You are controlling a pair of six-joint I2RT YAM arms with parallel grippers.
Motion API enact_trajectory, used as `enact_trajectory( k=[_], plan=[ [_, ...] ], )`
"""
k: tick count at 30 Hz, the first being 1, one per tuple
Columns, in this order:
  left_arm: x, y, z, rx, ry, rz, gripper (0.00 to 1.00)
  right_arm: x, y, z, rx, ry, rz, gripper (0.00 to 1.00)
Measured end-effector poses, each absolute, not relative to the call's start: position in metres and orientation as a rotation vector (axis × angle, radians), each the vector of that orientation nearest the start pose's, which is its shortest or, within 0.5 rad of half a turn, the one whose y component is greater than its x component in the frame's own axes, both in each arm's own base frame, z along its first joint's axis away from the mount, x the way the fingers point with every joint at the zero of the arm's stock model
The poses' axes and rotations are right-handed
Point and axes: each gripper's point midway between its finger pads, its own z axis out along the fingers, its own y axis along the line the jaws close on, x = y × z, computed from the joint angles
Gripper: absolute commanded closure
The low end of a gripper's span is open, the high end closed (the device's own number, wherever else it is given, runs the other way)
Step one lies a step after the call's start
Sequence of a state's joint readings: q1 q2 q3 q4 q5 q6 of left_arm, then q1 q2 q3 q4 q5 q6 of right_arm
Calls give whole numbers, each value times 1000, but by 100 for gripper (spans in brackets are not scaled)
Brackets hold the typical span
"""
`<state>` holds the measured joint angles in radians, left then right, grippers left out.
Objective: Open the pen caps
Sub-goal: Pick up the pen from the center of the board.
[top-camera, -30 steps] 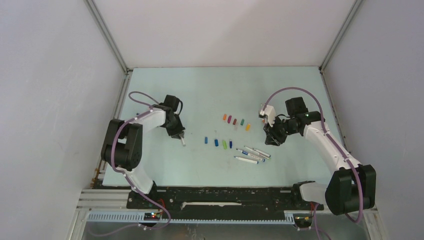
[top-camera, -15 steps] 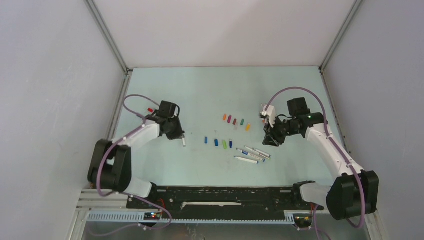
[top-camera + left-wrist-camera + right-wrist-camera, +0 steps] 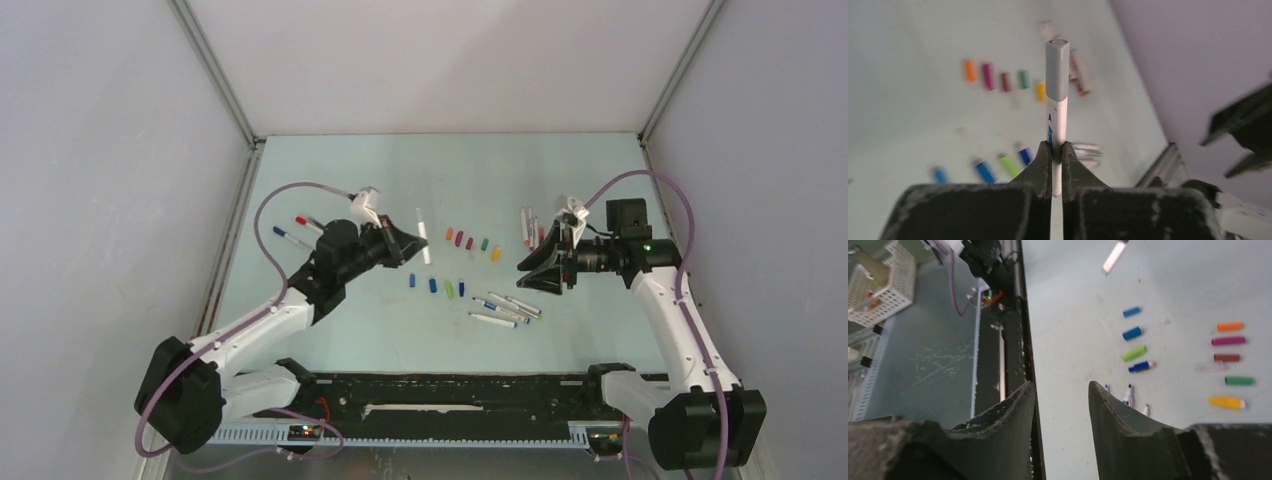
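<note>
Left end effector (image 3: 1056, 150) clamped; right end effector (image 3: 1060, 390) spread.

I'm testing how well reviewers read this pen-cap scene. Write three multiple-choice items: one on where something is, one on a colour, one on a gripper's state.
1. Where is the capped pen?
A) flat on the table
B) clamped in the left gripper
C) leaning on the wall

2. What colour is the cap on that pen?
A) red
B) green
C) grey

3. How is the right gripper?
A) open and empty
B) shut on a cap
C) shut on a pen

Key:
1 B: the left wrist view shows that gripper pinching the white barrel.
2 C: the cap at the far end of the barrel is grey.
3 A: the right wrist view shows its fingers apart with nothing between them.
</note>
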<state>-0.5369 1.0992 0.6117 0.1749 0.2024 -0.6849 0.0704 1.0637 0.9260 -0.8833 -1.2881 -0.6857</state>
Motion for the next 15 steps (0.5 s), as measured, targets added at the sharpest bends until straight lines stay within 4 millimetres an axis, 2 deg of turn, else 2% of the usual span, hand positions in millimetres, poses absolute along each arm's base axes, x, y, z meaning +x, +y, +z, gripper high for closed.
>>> enact_trajectory(
  k=[3,7,12,15],
  plan=[
    [267,-276,215,104,1880,-1146,100,183,177,243,-1035,1601,1338,46],
    [254,-326,245,213,1780,-1274,100,179,179,239,-941,1608,1471,40],
    [241,-377,273,298,1691,-1390,100,184,180,246,-897,1629,1508,38],
    [231,-395,278,328,1664,-1434,100,189,180,248,-872,1646,1505,36]
  ],
)
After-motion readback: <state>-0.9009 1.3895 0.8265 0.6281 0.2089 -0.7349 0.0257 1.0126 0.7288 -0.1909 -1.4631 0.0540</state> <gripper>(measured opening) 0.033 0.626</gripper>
